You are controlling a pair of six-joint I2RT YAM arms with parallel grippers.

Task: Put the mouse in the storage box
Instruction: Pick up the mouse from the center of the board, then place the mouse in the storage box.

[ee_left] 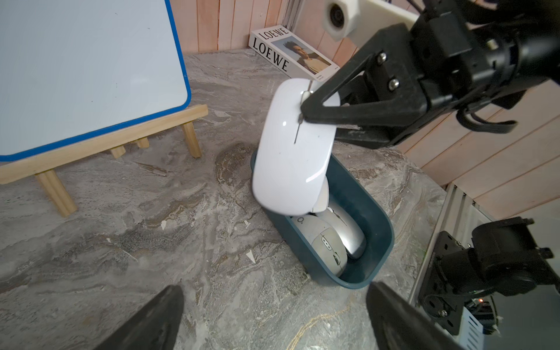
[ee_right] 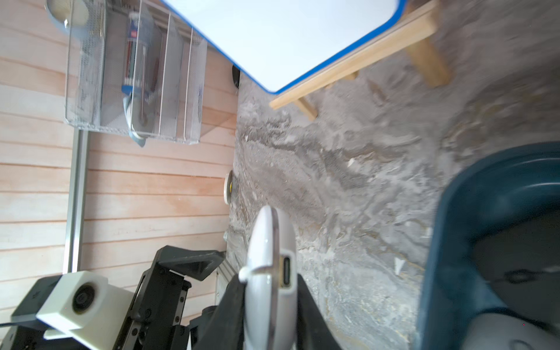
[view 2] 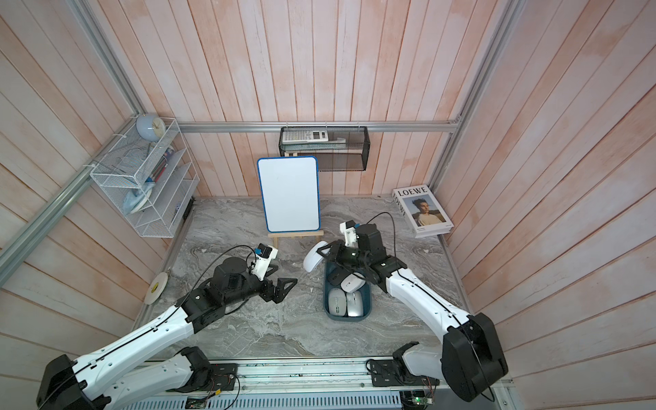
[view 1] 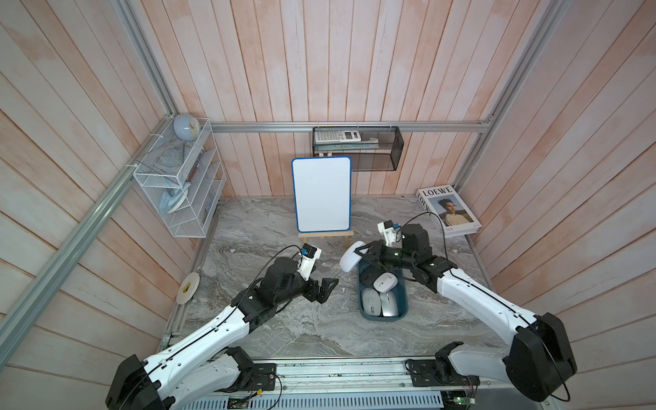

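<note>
The right gripper [view 1: 360,252] is clamped on the glossy white, flat oval computer mouse [view 1: 349,261], its black jaws pressed against the top and underside near the scroll-wheel end. The mouse is turned on edge and tilted, and the right wrist view shows its charging port [ee_right: 286,269] between the fingers. The mouse hangs just left of the far end of the dark teal-blue plastic storage box [view 1: 383,317], which sits on the grey marble-patterned tabletop [view 1: 284,319] right of centre. In the left wrist view the mouse's lower half [ee_left: 281,206] overlaps the box's far end; whether it touches cannot be told. Several other white, grey and silver mice [view 1: 385,283] lie inside the box. The left gripper [view 1: 328,289] hovers left of the box with its jaws spread wide and nothing between them. A blue-framed whiteboard on a wooden easel [view 1: 321,193] stands at the far side.
</note>
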